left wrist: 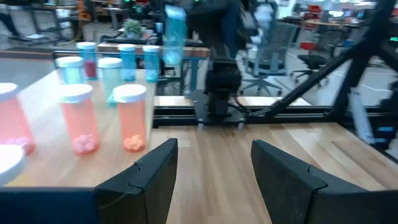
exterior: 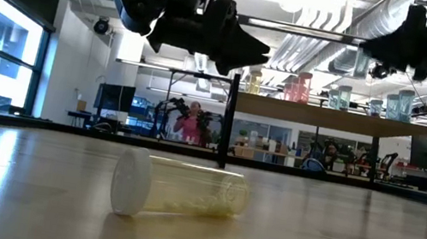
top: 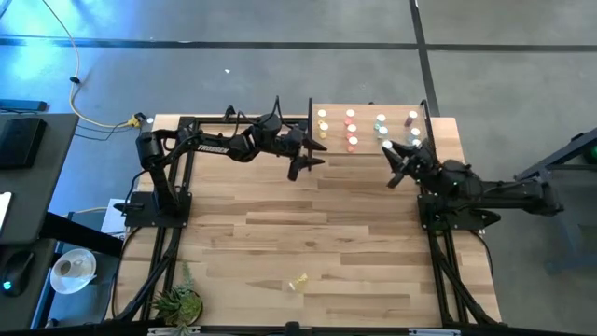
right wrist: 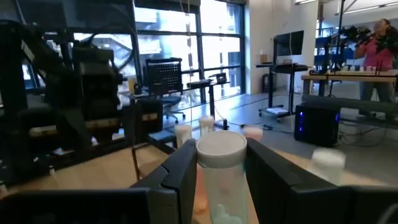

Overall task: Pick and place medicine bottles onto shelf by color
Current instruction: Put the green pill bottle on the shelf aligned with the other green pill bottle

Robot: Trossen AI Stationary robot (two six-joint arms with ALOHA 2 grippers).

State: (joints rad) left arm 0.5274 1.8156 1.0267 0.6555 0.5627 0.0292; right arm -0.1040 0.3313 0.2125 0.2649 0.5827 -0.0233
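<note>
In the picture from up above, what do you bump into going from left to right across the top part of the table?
left gripper → yellow bottles → pink-red bottles → teal bottles → right gripper

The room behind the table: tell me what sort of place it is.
Probably an open-plan robotics lab or workshop: exposed ceiling ducts, office chairs, and another robot arm rig in the background.

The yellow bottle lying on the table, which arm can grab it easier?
Probably the left. Its jaws are open and empty, while the right gripper is shut on a teal bottle by the shelf. The yellow bottle lies far from both.
</note>
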